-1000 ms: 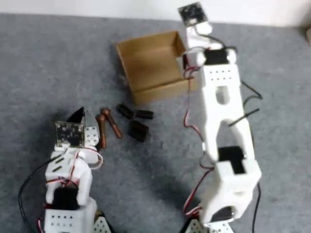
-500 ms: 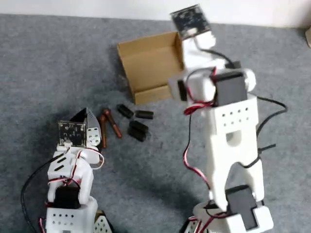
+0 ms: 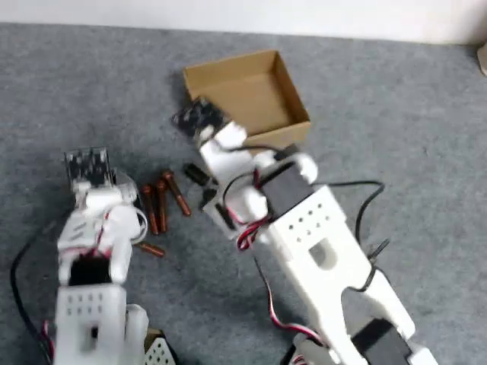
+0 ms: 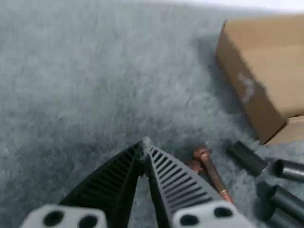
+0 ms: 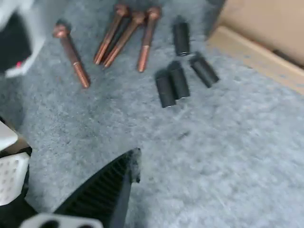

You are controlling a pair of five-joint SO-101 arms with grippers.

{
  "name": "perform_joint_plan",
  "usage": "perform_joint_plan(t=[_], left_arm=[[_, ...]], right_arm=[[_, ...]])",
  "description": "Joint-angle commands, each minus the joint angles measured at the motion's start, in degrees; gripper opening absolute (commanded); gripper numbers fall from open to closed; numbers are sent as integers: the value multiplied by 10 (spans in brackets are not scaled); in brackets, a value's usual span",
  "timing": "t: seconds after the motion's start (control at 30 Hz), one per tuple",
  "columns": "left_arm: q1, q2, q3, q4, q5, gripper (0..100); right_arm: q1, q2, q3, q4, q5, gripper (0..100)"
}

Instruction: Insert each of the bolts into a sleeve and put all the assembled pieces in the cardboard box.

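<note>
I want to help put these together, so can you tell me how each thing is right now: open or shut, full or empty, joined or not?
Cardboard box: open on top, nothing inside.
Three bolts: lying close together on the carpet, not in sleeves.
Fourth bolt: lying apart from them, not in a sleeve.
Four sleeves: lying on the carpet, no bolts in them.
Left pincer: shut, holding nothing.

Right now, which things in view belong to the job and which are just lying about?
Job: four copper bolts, four black sleeves, cardboard box.
Just there: grey felt table cover; beige object at the high view's edge, too little showing to name.
</note>
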Motion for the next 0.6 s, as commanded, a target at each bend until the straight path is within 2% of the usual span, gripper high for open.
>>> perform_joint_plan(t=[0.0,0.1,0.2,0.57], left_arm=[[-34,168,-99,-15,6,14],[-62,200,-123,-15,56,17],[-64,187,-115,-15,64,17],[-63,114,-74,-18,64,17]], right_arm=[[-23,-19,153,-151,-4,536],[-29,6,263,-283,0,536],[-29,49,319,-366,35,536],[-26,238,215,-390,91,536]])
